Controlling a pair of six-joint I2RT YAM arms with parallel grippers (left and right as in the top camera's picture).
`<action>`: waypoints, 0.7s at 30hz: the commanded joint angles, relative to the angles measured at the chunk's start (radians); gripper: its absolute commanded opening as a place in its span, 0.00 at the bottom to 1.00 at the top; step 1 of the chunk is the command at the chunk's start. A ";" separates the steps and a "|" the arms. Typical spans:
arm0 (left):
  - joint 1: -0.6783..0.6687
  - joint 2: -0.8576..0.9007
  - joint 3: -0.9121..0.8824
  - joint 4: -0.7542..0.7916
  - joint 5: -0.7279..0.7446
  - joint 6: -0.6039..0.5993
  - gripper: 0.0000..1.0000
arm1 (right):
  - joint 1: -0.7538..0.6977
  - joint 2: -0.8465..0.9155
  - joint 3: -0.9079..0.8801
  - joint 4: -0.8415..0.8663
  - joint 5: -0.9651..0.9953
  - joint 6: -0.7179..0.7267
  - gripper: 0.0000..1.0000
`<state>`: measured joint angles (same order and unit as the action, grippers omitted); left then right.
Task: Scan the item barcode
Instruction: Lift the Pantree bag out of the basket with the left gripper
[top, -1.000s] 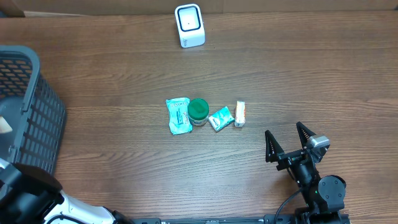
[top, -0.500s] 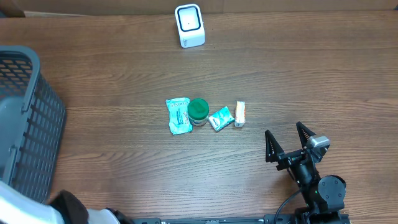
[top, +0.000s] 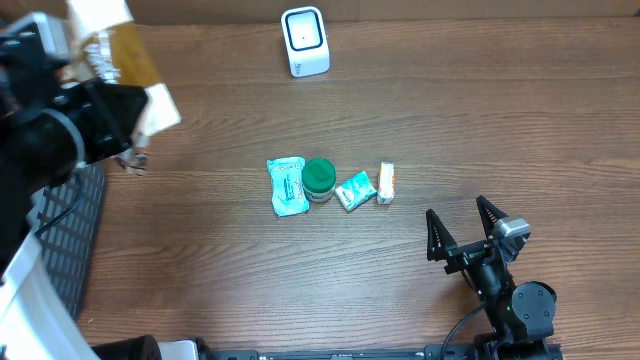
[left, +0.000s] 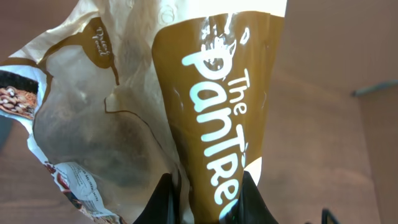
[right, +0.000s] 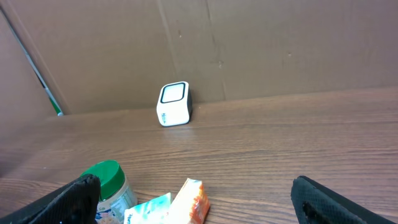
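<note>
My left gripper (left: 205, 200) is shut on a brown and cream snack bag (left: 211, 93), whose crumpled cream side and white lettering fill the left wrist view. From overhead the bag (top: 122, 55) hangs high at the far left, above the basket, held by the left gripper (top: 128, 112). No barcode shows on the bag. The white scanner (top: 305, 40) stands at the table's back centre, also in the right wrist view (right: 173, 104). Near the front right, my right gripper (top: 457, 214) stands open and empty.
A teal packet (top: 287, 185), a green-lidded jar (top: 319, 178), a small teal packet (top: 355, 190) and a white and orange carton (top: 386, 183) lie in a row mid-table. The dark mesh basket (top: 88, 215) sits at the left edge, mostly behind my left arm.
My left arm has risen out of the basket area with the snack bag and now hangs high at the far left. The right arm has not moved.
</note>
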<state>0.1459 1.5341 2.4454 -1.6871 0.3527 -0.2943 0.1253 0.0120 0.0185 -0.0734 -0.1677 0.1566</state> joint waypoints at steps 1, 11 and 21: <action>-0.101 0.043 -0.080 0.002 -0.101 -0.039 0.04 | 0.005 -0.009 -0.011 0.004 0.010 0.003 1.00; -0.252 0.153 -0.423 0.005 -0.278 -0.515 0.04 | 0.005 -0.009 -0.011 0.004 0.010 0.003 1.00; -0.265 0.204 -0.834 0.240 -0.268 -0.803 0.04 | 0.005 -0.009 -0.011 0.004 0.010 0.003 1.00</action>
<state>-0.1116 1.7306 1.7142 -1.5101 0.0978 -0.9749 0.1253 0.0116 0.0185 -0.0742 -0.1677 0.1570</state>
